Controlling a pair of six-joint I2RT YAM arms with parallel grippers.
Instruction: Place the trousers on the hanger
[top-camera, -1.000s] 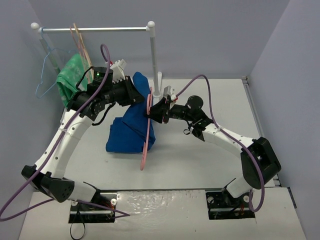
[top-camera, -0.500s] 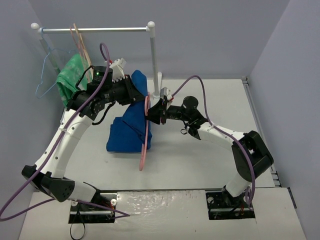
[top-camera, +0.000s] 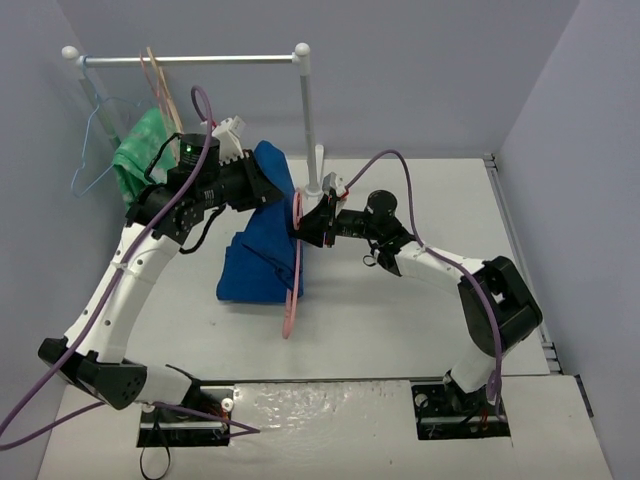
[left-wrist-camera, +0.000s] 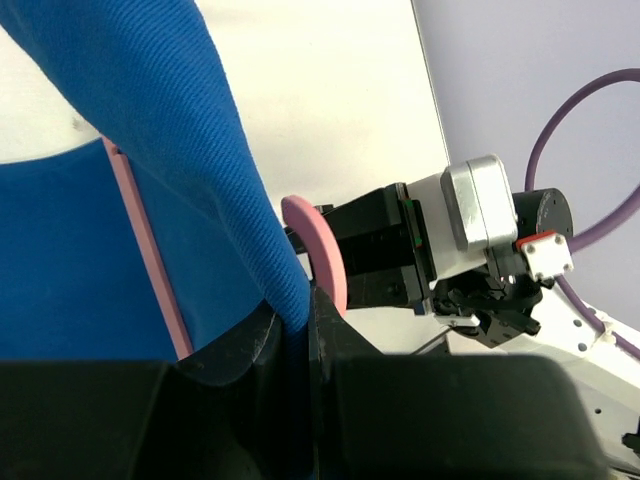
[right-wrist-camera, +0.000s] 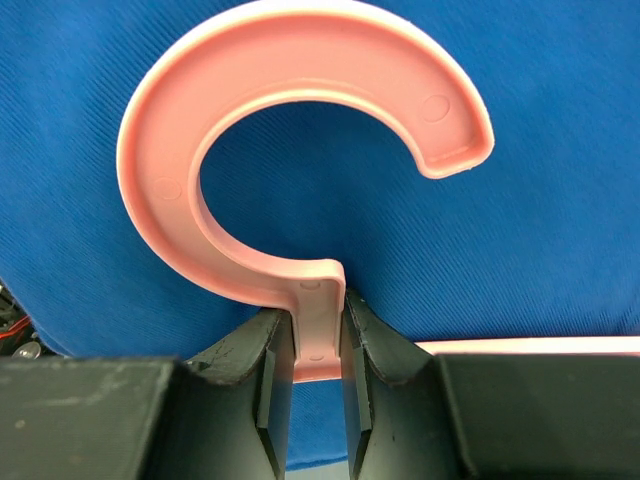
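The royal-blue trousers (top-camera: 262, 248) hang from my left gripper (top-camera: 268, 180), which is shut on a fold of the cloth; their lower part rests on the table. In the left wrist view the blue trousers (left-wrist-camera: 190, 170) run down into the pinched jaws of the left gripper (left-wrist-camera: 305, 330). The pink hanger (top-camera: 293, 290) stands on edge beside the trousers. My right gripper (top-camera: 306, 222) is shut on the stem under its hook. The hook of the hanger (right-wrist-camera: 290, 130) curls above the right gripper (right-wrist-camera: 318, 340), with blue cloth filling the background.
A white clothes rail (top-camera: 190, 59) on a post (top-camera: 308, 120) stands at the back. A green cloth (top-camera: 140, 155), a thin light-blue wire hanger (top-camera: 97, 140) and a beige hanger (top-camera: 160, 90) hang from it at the left. Grey walls close three sides.
My left gripper has held the trousers almost still. The right arm has lowered the hanger a little, against the cloth.
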